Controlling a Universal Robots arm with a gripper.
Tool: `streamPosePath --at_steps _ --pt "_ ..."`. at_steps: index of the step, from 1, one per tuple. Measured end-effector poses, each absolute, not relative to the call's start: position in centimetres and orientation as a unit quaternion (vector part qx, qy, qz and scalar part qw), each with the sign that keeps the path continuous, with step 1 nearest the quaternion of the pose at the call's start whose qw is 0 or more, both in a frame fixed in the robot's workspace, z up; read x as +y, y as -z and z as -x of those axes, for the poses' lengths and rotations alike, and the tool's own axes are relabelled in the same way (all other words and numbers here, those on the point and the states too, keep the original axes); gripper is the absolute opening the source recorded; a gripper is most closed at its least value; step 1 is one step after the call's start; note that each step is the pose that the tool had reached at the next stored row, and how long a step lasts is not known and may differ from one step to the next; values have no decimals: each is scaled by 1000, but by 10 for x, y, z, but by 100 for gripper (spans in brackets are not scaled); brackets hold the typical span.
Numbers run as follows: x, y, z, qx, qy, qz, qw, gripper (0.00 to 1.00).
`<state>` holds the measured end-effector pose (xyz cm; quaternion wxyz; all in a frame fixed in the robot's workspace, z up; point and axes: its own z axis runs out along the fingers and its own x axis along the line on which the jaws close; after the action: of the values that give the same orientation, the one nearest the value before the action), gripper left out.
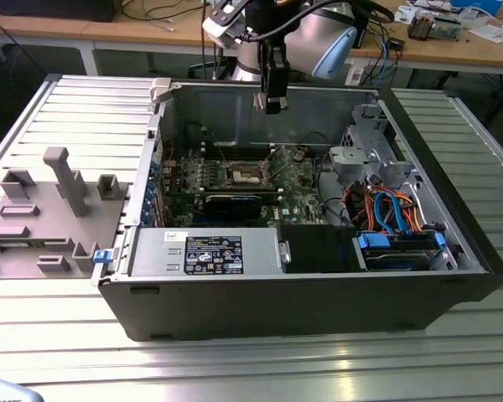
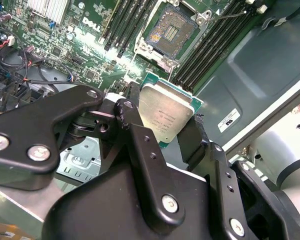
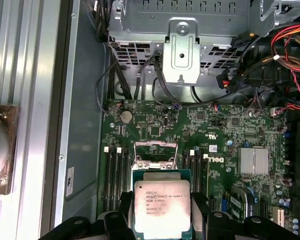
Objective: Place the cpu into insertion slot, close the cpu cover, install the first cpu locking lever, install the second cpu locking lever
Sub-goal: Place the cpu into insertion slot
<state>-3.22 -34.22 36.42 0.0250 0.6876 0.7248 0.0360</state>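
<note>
While the cpu (image 2: 165,114) is clamped by its edges between the two black fingers (image 2: 126,111) of the gripper (image 1: 272,102), none of the four steps can be counted as done. The claw is about half open around the chip, whose metal top is turned toward both wrist cameras. The chip hangs in the air, apart from the board (image 1: 298,182).

In the exterior view the gripper is seen above the far part of the open case (image 1: 318,293), over the board and near the slot (image 1: 247,174). In the second wrist view the slot's contact field is seen bare, with nothing seated in it. In the first wrist view the cover (image 3: 155,149) appears to be swung up and open at the socket, just past the held chip. A thin wire lever (image 2: 230,15) is seen beside the slot in the second wrist view. It is judged to be unlatched, though its exact position cannot be told.

The work is therefore judged to be within its first step. The chip is picked up but not yet seated, and the closing of the cover and the latching of both levers are left to be done.
</note>
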Motion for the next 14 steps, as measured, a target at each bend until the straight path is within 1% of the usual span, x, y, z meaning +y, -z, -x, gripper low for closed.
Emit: streamPosePath --at_steps 14 --pt "-342 -364 32 718 -36 -694 25 55"
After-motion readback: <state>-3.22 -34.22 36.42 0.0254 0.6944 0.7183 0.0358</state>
